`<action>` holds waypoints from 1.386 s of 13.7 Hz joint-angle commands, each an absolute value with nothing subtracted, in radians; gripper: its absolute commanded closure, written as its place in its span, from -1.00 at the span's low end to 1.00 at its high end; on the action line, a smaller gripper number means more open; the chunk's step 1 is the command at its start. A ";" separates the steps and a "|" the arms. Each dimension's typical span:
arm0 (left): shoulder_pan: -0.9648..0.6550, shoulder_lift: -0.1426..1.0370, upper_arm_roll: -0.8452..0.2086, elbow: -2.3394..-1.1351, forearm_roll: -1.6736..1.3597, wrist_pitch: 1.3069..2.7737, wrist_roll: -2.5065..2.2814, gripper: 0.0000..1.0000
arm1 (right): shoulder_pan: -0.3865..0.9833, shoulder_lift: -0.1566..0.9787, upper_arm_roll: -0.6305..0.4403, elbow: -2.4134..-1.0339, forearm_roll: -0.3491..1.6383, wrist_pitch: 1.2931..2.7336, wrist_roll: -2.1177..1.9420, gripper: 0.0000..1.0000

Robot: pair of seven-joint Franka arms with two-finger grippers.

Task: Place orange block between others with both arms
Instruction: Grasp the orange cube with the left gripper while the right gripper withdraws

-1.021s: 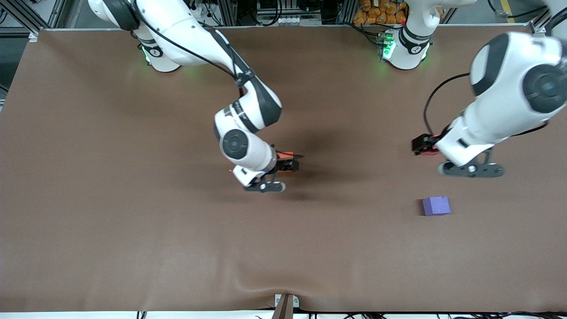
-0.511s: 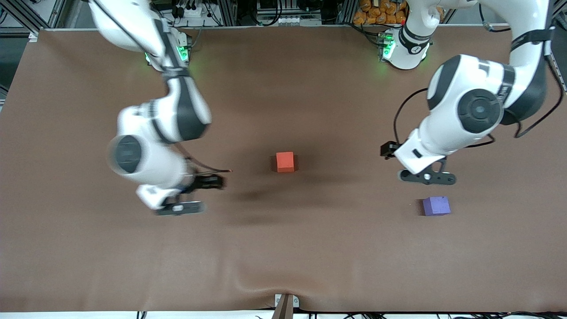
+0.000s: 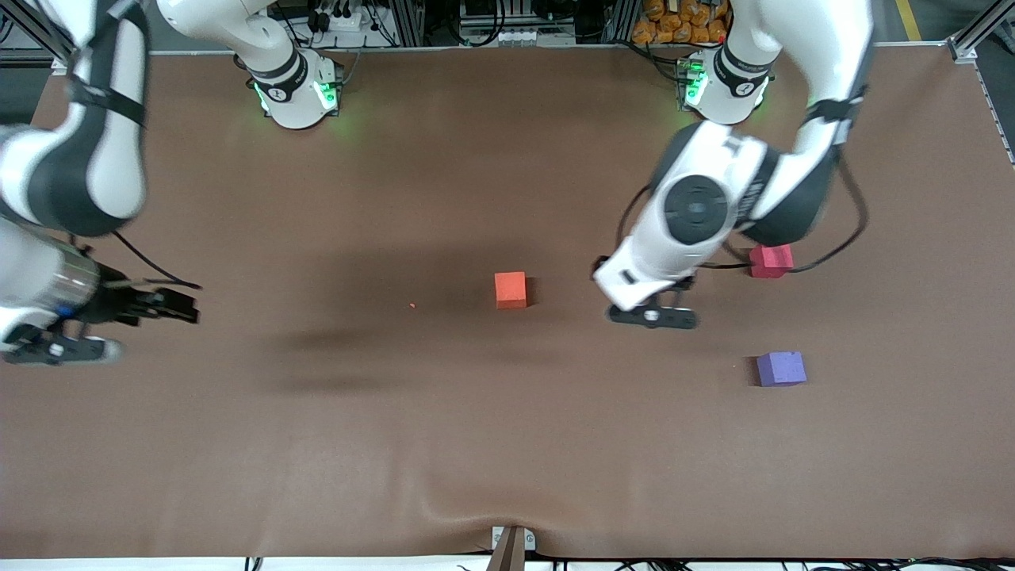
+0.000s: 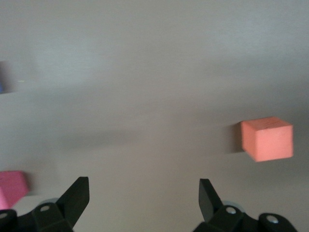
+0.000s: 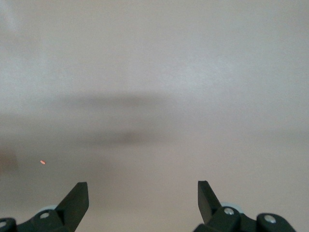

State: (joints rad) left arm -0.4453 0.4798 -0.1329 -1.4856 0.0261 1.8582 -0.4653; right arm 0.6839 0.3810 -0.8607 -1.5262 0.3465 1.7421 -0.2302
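Orange block mid-surface, untouched — left tool spread over surface beside it; right tool spread, at surface's right-arm edge.

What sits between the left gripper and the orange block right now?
Nothing visible. The left gripper, open and empty, hangs over bare table between the orange block and the red-pink cube. The right gripper, open, waits at its own end.

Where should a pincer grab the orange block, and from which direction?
Take the orange block from straight above, fingers closing on two opposite vertical side faces. It sits flat on the table with bare cloth all round it, so all four sides look reachable. The open left pincer, hanging between it and the red-pink cube, is probably the better choice; the open right pincer is at the table's edge.
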 commanded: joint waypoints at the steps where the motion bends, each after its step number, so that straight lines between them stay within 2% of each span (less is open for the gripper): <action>1: -0.511 0.581 -0.126 -1.402 0.043 1.943 -0.637 -1.00 | 0.735 0.313 -0.876 -1.557 0.299 1.727 -0.178 -1.00; 4: -0.570 0.672 -0.124 -1.313 0.043 1.991 -0.710 -1.00 | 0.749 0.265 -0.885 -1.554 0.270 1.709 -0.146 -1.00; 6: -0.609 0.707 -0.124 -1.304 0.041 2.051 -0.753 -1.00 | 0.729 0.223 -0.856 -1.551 0.232 1.678 -0.112 -1.00; 7: -0.624 0.724 -0.123 -1.304 0.041 2.075 -0.755 -1.00 | 0.672 0.195 -0.783 -1.551 0.201 1.674 -0.097 -1.00; 8: -0.636 0.739 -0.123 -1.304 0.043 2.097 -0.755 -1.00 | 0.561 0.157 -0.649 -1.552 0.155 1.664 -0.084 -1.00; 10: -0.670 0.774 -0.118 -1.304 0.043 2.121 -0.762 -1.00 | 0.265 0.080 -0.313 -1.566 0.047 1.645 -0.029 -1.00; 11: -0.681 0.794 -0.117 -1.304 0.044 2.121 -0.764 -1.00 | 0.141 0.049 -0.184 -1.572 0.035 1.626 -0.028 -1.00; 12: -0.686 0.804 -0.117 -1.307 0.046 2.121 -0.764 -1.00 | 0.076 0.016 -0.117 -1.586 0.029 1.615 -0.026 -1.00; 15: -0.712 0.831 -0.117 -1.312 0.046 2.121 -0.791 -1.00 | -0.020 -0.089 -0.032 -1.655 0.003 1.599 -0.028 -1.00; 17: -0.730 0.854 -0.114 -1.308 0.048 2.134 -0.828 -1.00 | -0.076 -0.098 0.024 -1.652 0.000 1.556 -0.025 -1.00; 19: -0.733 0.861 -0.109 -1.312 0.048 2.135 -0.828 -1.00 | -0.078 -0.097 0.025 -1.646 0.000 1.548 0.001 -1.00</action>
State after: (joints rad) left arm -0.7169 0.8428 -0.1243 -1.3368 0.0261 2.1298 -0.8010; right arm -0.0459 -0.0791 -0.0105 -1.6163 0.0226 1.5448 -0.0363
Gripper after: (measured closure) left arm 0.000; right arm 0.000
